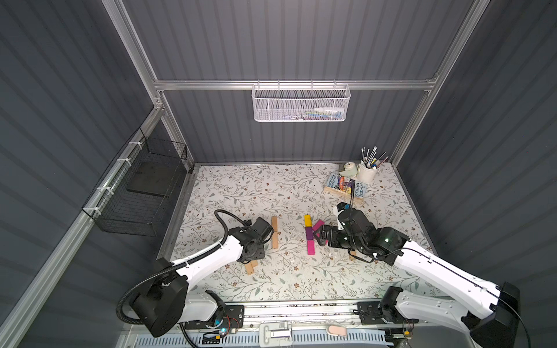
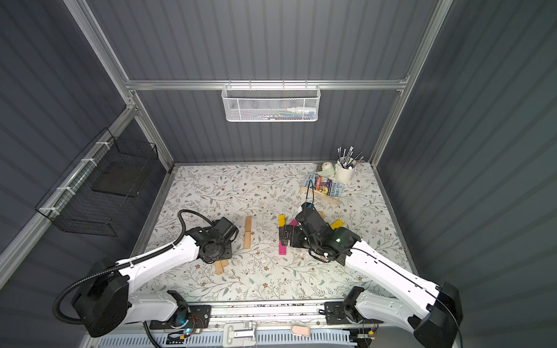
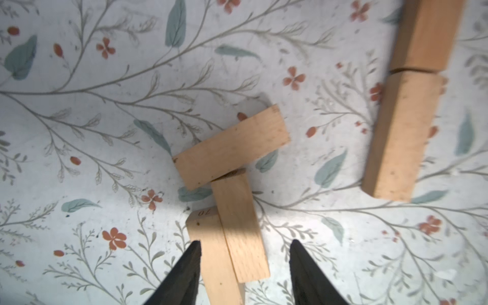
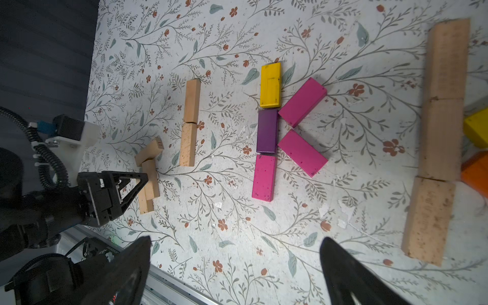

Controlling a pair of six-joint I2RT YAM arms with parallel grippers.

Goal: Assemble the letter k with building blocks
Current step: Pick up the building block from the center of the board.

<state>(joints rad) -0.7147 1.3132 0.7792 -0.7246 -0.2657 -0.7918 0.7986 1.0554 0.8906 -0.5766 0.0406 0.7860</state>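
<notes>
Painted wood forms a K in the middle of the floral table [image 1: 271, 186]. A yellow bar [image 4: 270, 85], a purple bar [image 4: 267, 131] and a magenta bar [image 4: 264, 178] lie end to end, their long axis running from the robot toward the back wall. Two magenta diagonals [image 4: 302, 102] fan off the purple one toward the robot's right.

To the K's left, two tan bars [image 1: 274, 224] lie end to end, parallel to that stem. Nearer the left arm, a pair of bars [image 3: 239, 229] lies side by side, and a crosswise bar [image 3: 232, 146] rests slantwise on one far end.

The left gripper [image 3: 245, 240] straddles the pair with its fingers partly apart. One finger [image 3: 187, 269] overlaps the pair's edge and a gap shows beside the other, so I can't tell whether it presses. The right gripper [image 4: 237, 238] hangs beside the K, spread wide and holding nothing.

One tan end carries a stamped "70" [image 3: 204, 212]. A book [image 1: 360, 188] near the far corner reads "143-Storey Treehouse".
</notes>
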